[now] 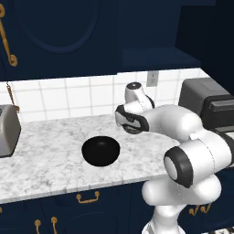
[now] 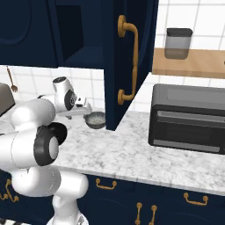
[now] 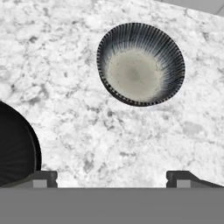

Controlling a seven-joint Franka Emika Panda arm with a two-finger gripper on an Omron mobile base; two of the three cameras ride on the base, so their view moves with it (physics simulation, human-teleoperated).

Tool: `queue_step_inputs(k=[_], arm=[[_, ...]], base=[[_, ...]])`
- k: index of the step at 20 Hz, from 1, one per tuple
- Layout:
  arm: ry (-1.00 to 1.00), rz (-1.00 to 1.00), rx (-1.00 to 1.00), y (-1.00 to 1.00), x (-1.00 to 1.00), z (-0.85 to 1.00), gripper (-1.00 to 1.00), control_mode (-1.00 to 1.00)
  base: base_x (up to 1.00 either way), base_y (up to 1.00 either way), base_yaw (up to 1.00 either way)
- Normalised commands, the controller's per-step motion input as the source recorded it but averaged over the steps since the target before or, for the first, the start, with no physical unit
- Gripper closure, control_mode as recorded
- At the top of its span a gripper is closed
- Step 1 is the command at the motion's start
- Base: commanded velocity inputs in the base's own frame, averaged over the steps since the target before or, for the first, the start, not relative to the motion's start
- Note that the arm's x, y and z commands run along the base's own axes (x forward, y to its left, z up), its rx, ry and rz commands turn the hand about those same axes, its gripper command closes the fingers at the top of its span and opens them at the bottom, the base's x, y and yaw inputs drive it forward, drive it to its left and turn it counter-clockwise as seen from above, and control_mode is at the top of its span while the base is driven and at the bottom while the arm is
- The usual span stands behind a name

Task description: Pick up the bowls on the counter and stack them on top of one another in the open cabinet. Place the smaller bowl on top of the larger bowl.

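The larger bowl, glossy black, sits on the marbled counter left of my arm; its rim also shows at the left edge of the hand view. The smaller bowl, grey with a pale speckled inside, stands on the counter ahead of my gripper, apart from the black one. In the right base view the smaller bowl rests just below and beside the hand. The jaws are open and hold nothing. The open cabinet is a dark recess above the counter.
An open navy cabinet door with a gold handle hangs just right of the small bowl. A dark toaster oven stands on the counter to the right. A metal toaster stands at the far left. A grey canister is on a wooden shelf.
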Motion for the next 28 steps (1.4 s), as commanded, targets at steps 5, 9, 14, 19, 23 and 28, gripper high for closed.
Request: queue_step_inputs(k=[5,9,14,19,23,28], arm=[[0.1,0.0,-0.06,0.2,0.52,-0.29,-1.0,-1.0],[0.01,0.0,0.0,-0.24,0.21,-0.25,-1.0,-1.0],[0.0,0.0,0.0,-0.11,0.06,-0.34,-1.0,-1.0],[-0.01,0.0,0.0,-0.03,0.11,-0.32,-1.0,-1.0],[-0.07,0.0,0.0,-0.17,0.18,-0.21,-1.0,-1.0],[-0.07,0.0,0.0,-0.17,0.11,-0.12,-1.0,-1.0]], base=[[0.0,0.0,0.0],[0.0,0.0,0.0],[0.0,0.0,0.0],[0.0,0.0,0.0],[0.0,0.0,0.0],[0.0,0.0,0.0]])
